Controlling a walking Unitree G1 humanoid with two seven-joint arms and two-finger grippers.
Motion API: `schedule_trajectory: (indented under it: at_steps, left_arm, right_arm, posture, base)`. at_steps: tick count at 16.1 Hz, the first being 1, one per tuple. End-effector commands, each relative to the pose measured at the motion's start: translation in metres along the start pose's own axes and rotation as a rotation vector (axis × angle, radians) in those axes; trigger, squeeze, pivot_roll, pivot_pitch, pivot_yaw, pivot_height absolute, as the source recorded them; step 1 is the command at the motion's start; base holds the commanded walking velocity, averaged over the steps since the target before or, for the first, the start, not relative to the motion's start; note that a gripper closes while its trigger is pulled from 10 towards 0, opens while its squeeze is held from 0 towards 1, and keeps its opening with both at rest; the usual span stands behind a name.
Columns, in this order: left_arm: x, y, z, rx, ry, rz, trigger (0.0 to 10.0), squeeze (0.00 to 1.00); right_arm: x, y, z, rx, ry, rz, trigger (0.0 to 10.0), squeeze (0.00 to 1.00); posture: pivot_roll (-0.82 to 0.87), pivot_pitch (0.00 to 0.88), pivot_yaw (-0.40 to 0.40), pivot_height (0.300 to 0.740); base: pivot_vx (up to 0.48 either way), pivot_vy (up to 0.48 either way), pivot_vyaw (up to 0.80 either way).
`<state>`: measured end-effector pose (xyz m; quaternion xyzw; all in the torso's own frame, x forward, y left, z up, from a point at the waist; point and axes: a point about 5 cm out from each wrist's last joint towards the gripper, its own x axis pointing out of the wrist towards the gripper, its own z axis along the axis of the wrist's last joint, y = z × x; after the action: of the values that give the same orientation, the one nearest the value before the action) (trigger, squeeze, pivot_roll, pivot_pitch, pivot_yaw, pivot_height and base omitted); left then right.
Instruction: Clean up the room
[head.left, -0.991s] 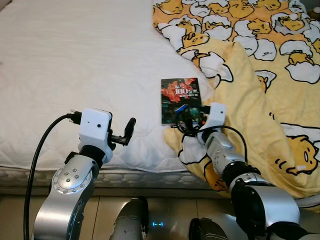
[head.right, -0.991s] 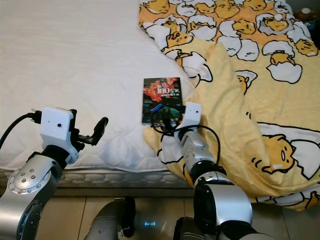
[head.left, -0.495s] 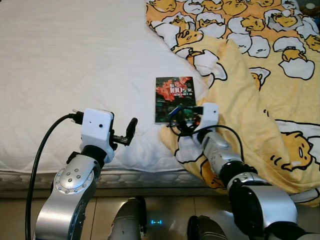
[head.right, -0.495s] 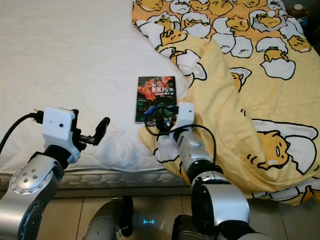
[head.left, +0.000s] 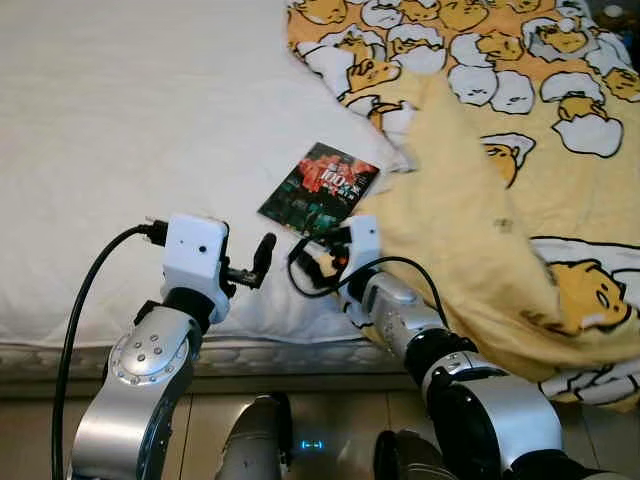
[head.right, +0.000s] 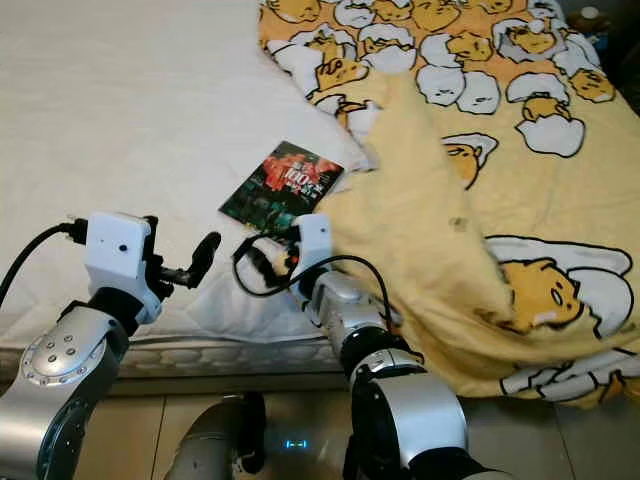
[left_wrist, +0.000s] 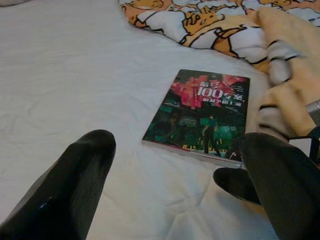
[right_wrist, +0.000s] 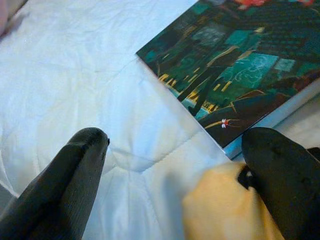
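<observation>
While the thin paperback book with a dark green and red cover lies flat and skewed on the white quilted bed, touching the yellow blanket printed with egg characters, the right gripper sits at its near corner, fingers spread wide. A good grasp probably needs one finger slid under that corner — not into blanket folds. The left gripper waits nearby, equally wide. Blanket leaves the book's far edge clear; the large '100' in its title is readable.

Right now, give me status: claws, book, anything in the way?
Both claws open: right claw at the book's near edge, left claw hovering beside. Book flat on white mattress, ungrasped. Yellow blanket bunched against book's right side.
</observation>
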<state>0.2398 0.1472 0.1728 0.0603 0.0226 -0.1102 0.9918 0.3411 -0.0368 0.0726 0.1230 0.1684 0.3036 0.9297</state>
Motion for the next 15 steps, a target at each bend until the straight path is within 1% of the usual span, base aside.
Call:
schedule_trajectory:
  at_steps: [1, 2, 3, 4, 6, 7, 8, 10, 11, 13, 15]
  left_arm:
    - [0.000, -0.001, -0.002, 0.003, 0.010, 0.004, 10.0, 0.00]
    - [0.000, -0.002, -0.002, 0.002, 0.010, 0.004, 10.0, 0.00]
    - [0.000, -0.001, -0.002, -0.001, 0.007, 0.010, 10.0, 0.00]
    - [0.000, -0.001, -0.002, -0.003, 0.006, 0.013, 10.0, 0.00]
    - [0.002, -0.002, -0.003, -0.009, 0.004, 0.014, 10.0, 0.00]
    - [0.004, -0.003, -0.004, -0.014, 0.004, 0.012, 10.0, 0.00]
    - [0.006, -0.005, -0.004, -0.017, 0.001, 0.004, 10.0, 0.00]
    - [0.008, -0.008, -0.003, -0.020, -0.004, -0.009, 10.0, 0.00]
    - [0.009, -0.008, -0.003, -0.020, -0.005, -0.010, 10.0, 0.00]
    - [0.009, -0.008, -0.003, -0.016, -0.007, -0.010, 10.0, 0.00]
    - [0.012, -0.007, -0.004, -0.012, -0.008, -0.005, 10.0, 0.00]
  right_arm:
    - [0.003, 0.005, 0.001, -0.041, -0.014, -0.028, 10.0, 0.00]
    - [0.002, -0.001, 0.006, -0.114, -0.031, -0.086, 10.0, 0.00]
    - [-0.002, -0.010, 0.015, -0.236, -0.073, -0.189, 10.0, 0.00]
    - [-0.006, -0.018, 0.020, -0.330, -0.105, -0.267, 10.0, 0.00]
    - [-0.011, -0.019, 0.017, -0.364, -0.141, -0.275, 10.0, 0.00]
    - [-0.013, -0.018, 0.013, -0.341, -0.164, -0.264, 10.0, 0.00]
    - [-0.013, -0.018, 0.006, -0.292, -0.140, -0.265, 10.0, 0.00]
    - [-0.009, -0.015, 0.007, -0.184, -0.134, -0.247, 10.0, 0.00]
    - [-0.008, -0.014, 0.008, -0.166, -0.130, -0.239, 10.0, 0.00]
    - [-0.002, -0.009, 0.014, -0.163, -0.122, -0.221, 10.0, 0.00]
    - [-0.001, -0.008, 0.023, -0.180, -0.160, -0.224, 10.0, 0.00]
  posture:
    - [0.29, 0.231, 0.004, 0.710]
    - [0.28, 0.231, 0.000, 0.710]
    - [0.28, 0.228, -0.004, 0.710]
    - [0.27, 0.227, -0.006, 0.710]
    - [0.26, 0.219, -0.009, 0.710]
    - [0.25, 0.218, -0.006, 0.710]
    - [0.24, 0.215, -0.004, 0.710]
    - [0.24, 0.215, -0.002, 0.710]
    - [0.24, 0.215, -0.002, 0.710]
    - [0.25, 0.212, -0.006, 0.710]
    - [0.25, 0.205, -0.013, 0.710]
  base:
    - [0.000, 0.000, 0.00]
    - [0.000, 0.000, 0.00]
    - [0.000, 0.000, 0.00]
    - [0.000, 0.000, 0.00]
    - [0.000, 0.000, 0.00]
    - [0.000, 0.000, 0.00]
    - [0.000, 0.000, 0.00]
    - [0.000, 0.000, 0.00]
    - [0.000, 0.000, 0.00]
    - [0.000, 0.000, 0.00]
    - [0.000, 0.000, 0.00]
